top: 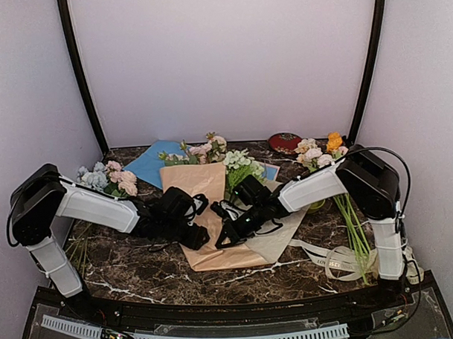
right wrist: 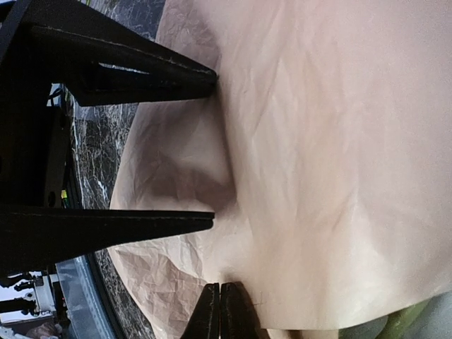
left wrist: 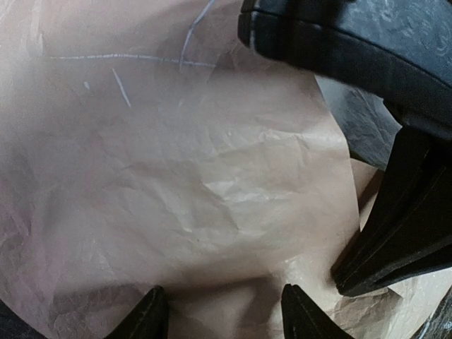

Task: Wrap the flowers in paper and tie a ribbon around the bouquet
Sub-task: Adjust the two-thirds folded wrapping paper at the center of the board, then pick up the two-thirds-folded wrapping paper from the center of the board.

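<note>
The tan paper (top: 199,187) lies creased in the middle of the table, with a paler flap (top: 277,240) to its right. The flowers (top: 209,149), pink and cream blooms with white buds, stick out past its far edge. My left gripper (top: 196,235) (left wrist: 224,314) is open, its tips set on the paper (left wrist: 212,183) astride a raised fold. My right gripper (top: 226,237) (right wrist: 220,311) faces it from the right and is shut, its tips pinching a pucker of the paper (right wrist: 318,141). The ribbon (top: 335,259) lies loose at the near right.
A light blue sheet (top: 147,165) lies under the paper's far left. A bunch with blue blooms (top: 100,177) sits at the left, and a bunch with an orange bloom (top: 324,148) with long stems (top: 353,224) at the right. A red round object (top: 285,142) is at the back.
</note>
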Controlling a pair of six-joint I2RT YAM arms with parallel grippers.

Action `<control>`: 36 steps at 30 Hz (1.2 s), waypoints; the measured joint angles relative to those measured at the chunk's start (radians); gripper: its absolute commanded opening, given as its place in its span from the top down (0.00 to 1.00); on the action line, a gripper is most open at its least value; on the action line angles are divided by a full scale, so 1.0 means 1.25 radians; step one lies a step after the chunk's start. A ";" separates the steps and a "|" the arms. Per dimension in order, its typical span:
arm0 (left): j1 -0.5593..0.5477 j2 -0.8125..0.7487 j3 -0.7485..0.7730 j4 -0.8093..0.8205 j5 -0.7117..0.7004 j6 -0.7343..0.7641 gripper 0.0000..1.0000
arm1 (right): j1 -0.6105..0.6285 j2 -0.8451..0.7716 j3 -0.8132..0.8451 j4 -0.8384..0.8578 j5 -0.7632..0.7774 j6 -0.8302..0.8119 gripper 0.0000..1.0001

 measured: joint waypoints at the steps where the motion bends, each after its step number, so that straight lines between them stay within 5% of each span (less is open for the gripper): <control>1: 0.000 -0.001 0.001 -0.005 0.000 0.002 0.44 | -0.002 0.000 0.002 -0.005 0.002 -0.005 0.97; 10: -0.034 -0.153 -0.037 -0.067 -0.030 0.117 0.55 | -0.005 0.000 0.000 -0.008 0.001 0.010 0.95; 20: -0.070 -0.123 -0.075 -0.110 -0.058 0.175 0.60 | -0.001 0.010 0.024 -0.023 0.023 0.081 0.95; 36: -0.262 -0.150 -0.120 -0.121 -0.099 0.062 0.58 | 0.037 -0.030 -0.003 -0.013 0.160 0.104 0.95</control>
